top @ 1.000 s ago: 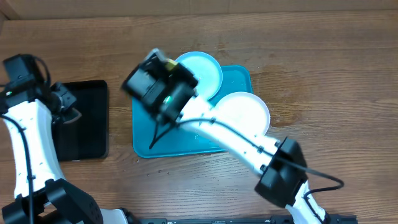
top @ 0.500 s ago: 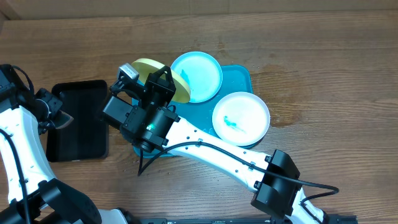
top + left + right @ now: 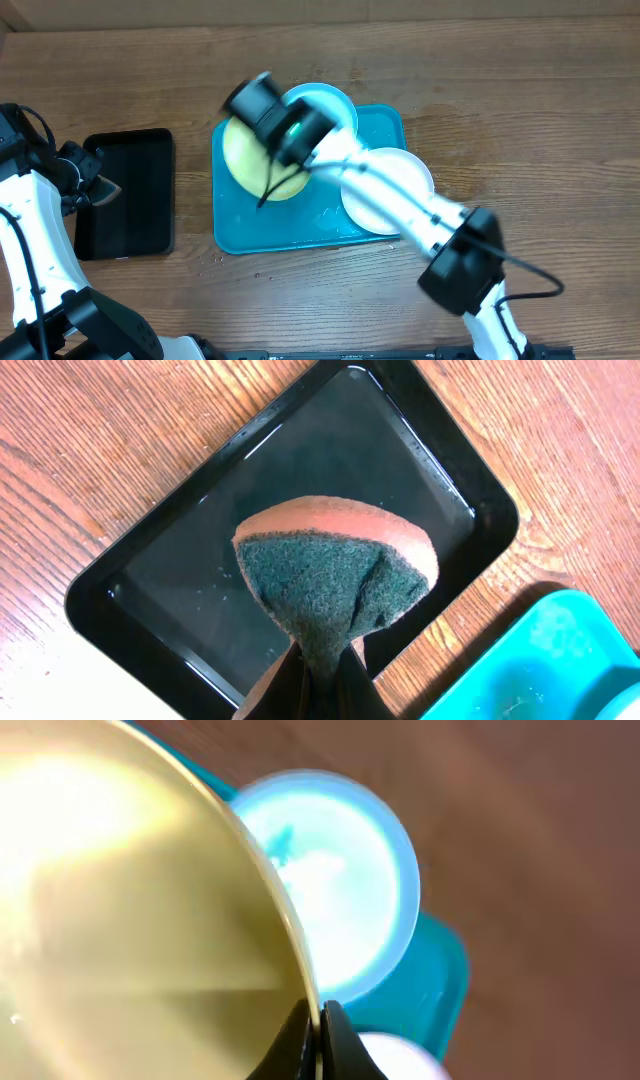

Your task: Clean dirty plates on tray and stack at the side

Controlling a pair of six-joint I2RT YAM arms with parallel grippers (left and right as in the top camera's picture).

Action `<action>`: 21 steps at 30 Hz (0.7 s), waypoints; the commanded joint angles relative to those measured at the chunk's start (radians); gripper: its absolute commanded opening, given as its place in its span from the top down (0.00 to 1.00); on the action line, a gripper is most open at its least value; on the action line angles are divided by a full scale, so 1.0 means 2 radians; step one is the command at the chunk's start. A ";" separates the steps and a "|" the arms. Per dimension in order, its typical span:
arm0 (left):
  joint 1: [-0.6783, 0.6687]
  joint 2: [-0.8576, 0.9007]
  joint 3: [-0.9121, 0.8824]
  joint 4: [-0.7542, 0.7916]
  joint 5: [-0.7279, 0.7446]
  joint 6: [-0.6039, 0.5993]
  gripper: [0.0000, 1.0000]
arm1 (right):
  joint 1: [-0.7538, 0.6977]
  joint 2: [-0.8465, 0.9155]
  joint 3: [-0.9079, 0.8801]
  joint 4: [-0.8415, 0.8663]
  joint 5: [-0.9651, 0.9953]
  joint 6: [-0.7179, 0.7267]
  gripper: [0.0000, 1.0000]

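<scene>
My right gripper (image 3: pixel 322 1020) is shut on the rim of the yellow-green plate (image 3: pixel 250 165), holding it over the left part of the turquoise tray (image 3: pixel 300 238). The plate fills the left of the right wrist view (image 3: pixel 130 900). The light blue plate (image 3: pixel 330 108) rests at the tray's far edge, partly hidden by my right arm. The white plate (image 3: pixel 392 205) lies at the tray's right end, partly under the arm. My left gripper (image 3: pixel 320 685) is shut on an orange-and-green sponge (image 3: pixel 335 575) above the black tray.
The black tray (image 3: pixel 130 200) stands left of the turquoise tray and holds only a few small drops of water (image 3: pixel 300 470). Bare wooden table (image 3: pixel 520 120) lies to the right and far side.
My right arm has swung from the tray's left edge back toward the right with the yellow-green plate, which now hangs flatter over the tray. The left arm has hardly moved in the last half second.
</scene>
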 commanded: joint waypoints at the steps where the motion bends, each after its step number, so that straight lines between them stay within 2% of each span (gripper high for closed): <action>1: 0.000 0.002 -0.005 0.004 0.008 -0.007 0.96 | -0.086 -0.028 0.057 -0.034 -0.169 0.088 0.96; 4: -0.001 0.002 -0.005 0.004 0.010 -0.007 0.96 | -0.167 -0.028 0.077 -0.066 -0.252 0.088 0.96; 7: -0.001 0.002 -0.005 0.004 0.011 -0.007 0.96 | -0.252 -0.027 0.076 -0.100 -0.291 0.088 0.96; 14: -0.001 0.002 -0.005 0.008 0.011 -0.007 0.96 | -0.419 -0.026 0.056 -0.151 -0.292 0.088 0.96; 21: -0.001 0.002 -0.005 0.008 0.019 -0.007 0.96 | -0.536 -0.026 -0.008 -0.131 -0.292 0.088 0.96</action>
